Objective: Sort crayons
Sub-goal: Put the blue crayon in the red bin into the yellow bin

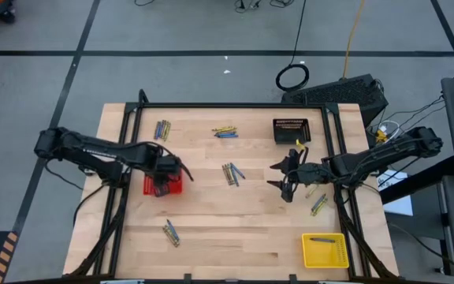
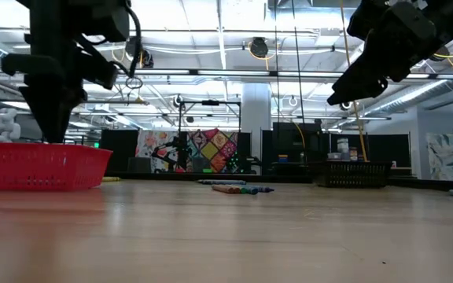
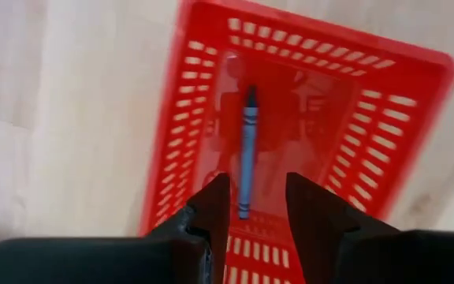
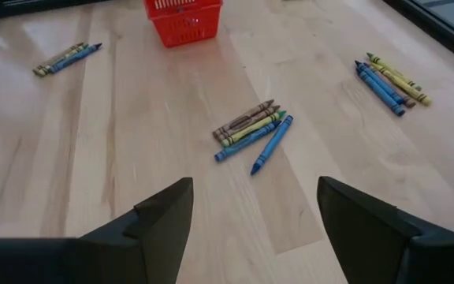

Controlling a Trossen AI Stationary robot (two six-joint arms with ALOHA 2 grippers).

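Clearly the crayons are light, stiff little sticks with smooth paper wraps, apt to roll or skid on the wooden table and to snap if pinched hard at one end. They lie in small loose groups across the table: one at the middle, two toward the far edge, one near the front, one by the right arm. A grip across the mid-length, fingers square to the stick, looks safest, taking an outlying one (such as the blue crayon at the edge of the middle group).

The left gripper hangs over the red basket, jaws set narrow with a gap between them; a blue crayon lies below, probably resting on the basket floor rather than held, though the blur makes that uncertain. The right gripper hovers above the table near the middle group, jaws spread wide and empty.
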